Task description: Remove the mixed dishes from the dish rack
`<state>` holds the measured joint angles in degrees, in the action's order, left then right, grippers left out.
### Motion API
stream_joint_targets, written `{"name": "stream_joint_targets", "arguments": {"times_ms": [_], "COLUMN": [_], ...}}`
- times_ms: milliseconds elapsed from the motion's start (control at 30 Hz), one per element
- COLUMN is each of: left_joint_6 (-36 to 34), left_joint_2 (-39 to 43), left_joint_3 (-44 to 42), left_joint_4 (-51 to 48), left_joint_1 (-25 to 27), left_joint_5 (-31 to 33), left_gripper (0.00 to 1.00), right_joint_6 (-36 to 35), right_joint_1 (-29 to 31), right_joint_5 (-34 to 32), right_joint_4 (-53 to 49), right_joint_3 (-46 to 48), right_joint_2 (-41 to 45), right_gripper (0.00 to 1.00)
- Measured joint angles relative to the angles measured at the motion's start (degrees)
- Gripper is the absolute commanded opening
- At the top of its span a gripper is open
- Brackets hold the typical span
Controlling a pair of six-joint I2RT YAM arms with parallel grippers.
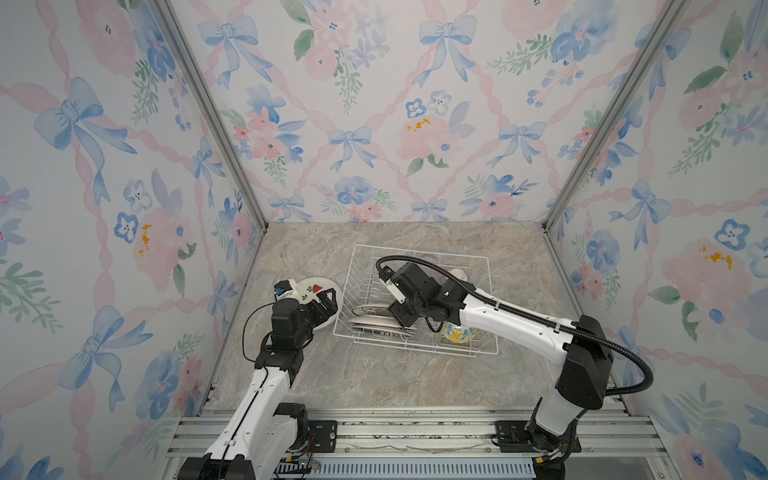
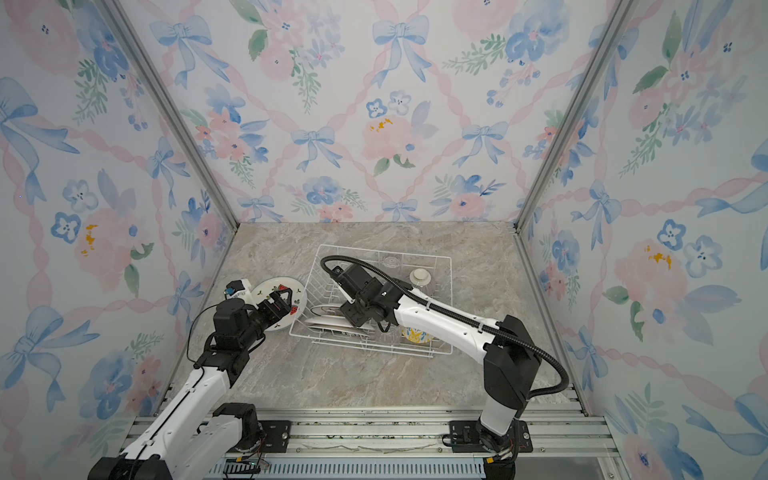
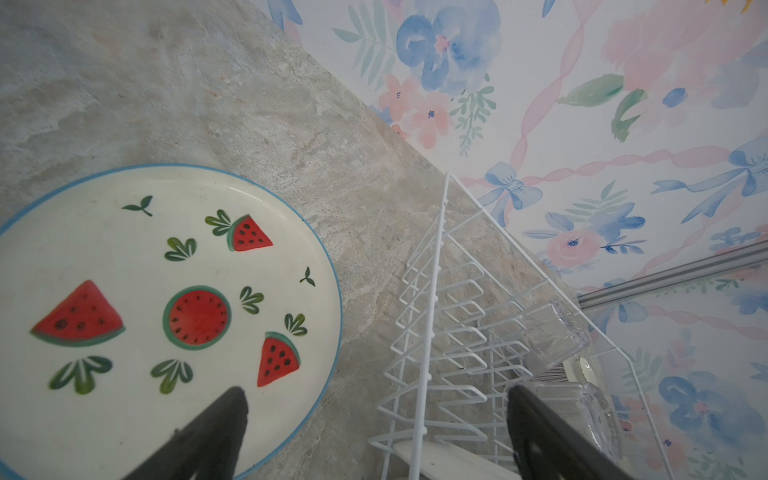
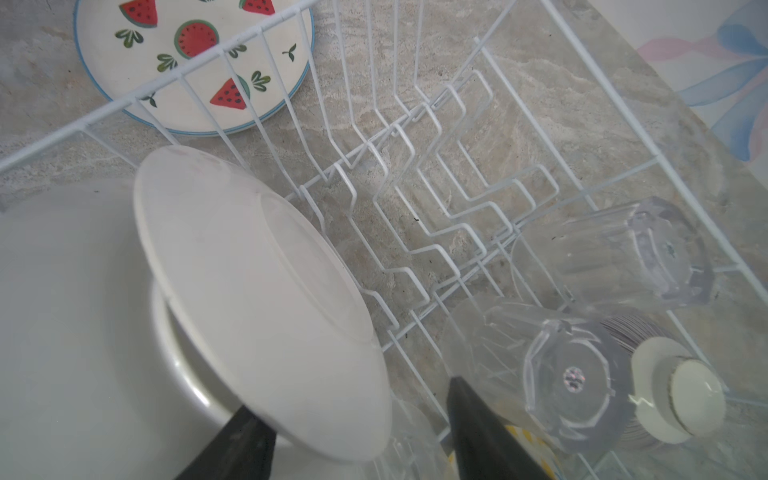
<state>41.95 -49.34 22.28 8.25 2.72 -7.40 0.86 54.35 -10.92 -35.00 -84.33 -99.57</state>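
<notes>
Marble top (image 1: 374,374); rack (image 1: 365,282) plates (image 1: 376,326) part-hidden by right claw (image 4: 353,401); yellow bowl (image 1: 457,332) half-covered.

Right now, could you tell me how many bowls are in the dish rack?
2: an upturned striped bowl far right in the dish rack, a yellow floral bowl near right. The right arm may hide others.

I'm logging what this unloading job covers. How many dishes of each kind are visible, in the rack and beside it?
Plates: 4 (watermelon plate beside the dish rack, three plates in it; more may be hidden)
Glass cups: 2 clearly seen
Bowls: 2 (striped bowl, yellow floral bowl)
Total: 8
</notes>
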Motion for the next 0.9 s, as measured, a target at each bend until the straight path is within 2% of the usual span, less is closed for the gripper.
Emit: {"name": "stream_joint_targets", "arguments": {"times_ms": [300,433,500,600,900], "left_joint_6": [0.00,-0.02,-0.02,-0.02,-0.02], "left_joint_2": [0.00,0.00,0.00,0.02,0.02], "left_joint_3": [0.00,0.00,0.00,0.00,0.00], "left_joint_4": [0.00,0.00,0.00,0.00,0.00], "left_joint_1": [0.28,0.33,0.57,0.96,1.01], "left_joint_5": [0.02,0.02,0.04,0.04,0.09], "left_gripper": [0.98,0.98,0.98,0.98,0.98], "right_joint_6": [-1.97,-3.28,-4.09,-5.11,-6.29], "right_joint_1": [-2.91,-3.32,-3.30,-3.30,-3.30], "right_joint_5": [3.56,4.76,5.16,5.14,2.32], "right_joint_4": [0.63,1.38,1.84,2.60,4.24], "right_joint_3": [-0.11,-0.26,-0.26,-0.26,1.97], "right_joint_2": [-2.23,-2.93,-2.91,-2.91,-0.59], "right_gripper": [0.60,0.46,0.44,0.35,0.29]}}
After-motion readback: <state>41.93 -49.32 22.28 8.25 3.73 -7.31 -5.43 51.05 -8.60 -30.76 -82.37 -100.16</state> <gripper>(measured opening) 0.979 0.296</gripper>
